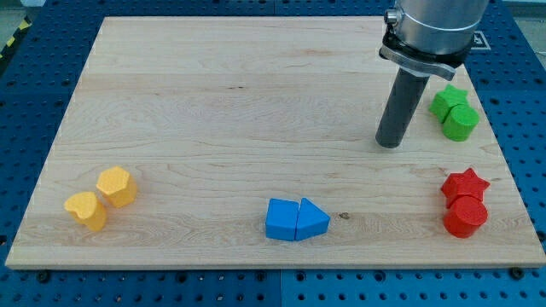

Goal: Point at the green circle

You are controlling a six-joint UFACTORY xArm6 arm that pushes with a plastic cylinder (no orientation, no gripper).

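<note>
The green circle (pixel 461 123) is a short green cylinder near the board's right edge, touching a green star (pixel 446 100) just above and left of it. My tip (pixel 390 143) rests on the board to the left of the green circle, with a clear gap between them. The dark rod rises from the tip to the arm's grey flange at the view's top right.
A red star (pixel 464 184) and a red cylinder (pixel 465 217) sit together at the lower right. A blue cube (pixel 281 219) and a blue triangle (pixel 312 220) touch at the bottom centre. A yellow heart (pixel 86 211) and a yellow hexagon (pixel 116 186) sit at the lower left.
</note>
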